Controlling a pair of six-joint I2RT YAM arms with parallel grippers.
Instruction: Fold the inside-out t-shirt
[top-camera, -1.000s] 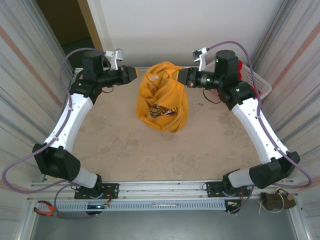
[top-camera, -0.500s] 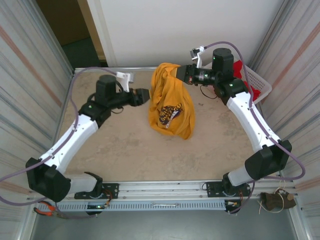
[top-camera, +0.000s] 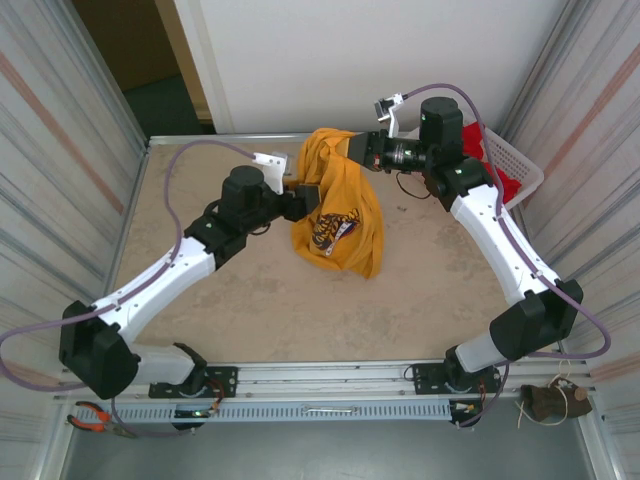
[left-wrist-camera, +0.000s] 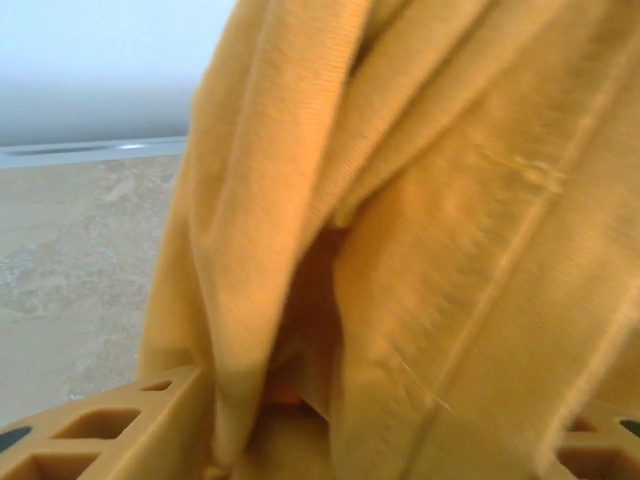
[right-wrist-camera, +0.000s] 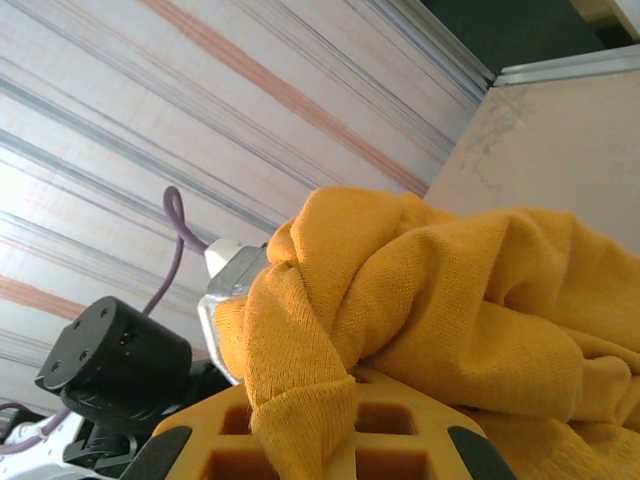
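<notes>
Looking from the top external view, found the inside-out t-shirt (top-camera: 345, 215) hanging as a bunched yellow column at the far middle of the counter (top-camera: 250, 290), its lower folds with the printed graphic seemingly resting on the surface. Noted the right end effector (top-camera: 352, 147) clamped on the topmost bunch of cloth, and the left end effector (top-camera: 308, 195) at the shirt's left flank. Turning to the left wrist view, saw draped folds of the t-shirt (left-wrist-camera: 450, 250) close to the lens, with the fingers (left-wrist-camera: 110, 430) of the left end effector (left-wrist-camera: 340, 445) standing well apart at the bottom corners and cloth sagging between them; made out no pinch there. Turning to the right wrist view, saw the right end effector (right-wrist-camera: 310, 425) closed tight on a twisted wad of the t-shirt (right-wrist-camera: 450, 290), cloth spilling over its fingers (right-wrist-camera: 400, 425). Judged the step in hand as taking a second hold so as to turn the garment, folding not yet begun. Judged the next move to call for closing the left jaws on a single edge or seam rather than a thick bundle, then opening the right jaws to leave the shirt hanging from the left hold.
</notes>
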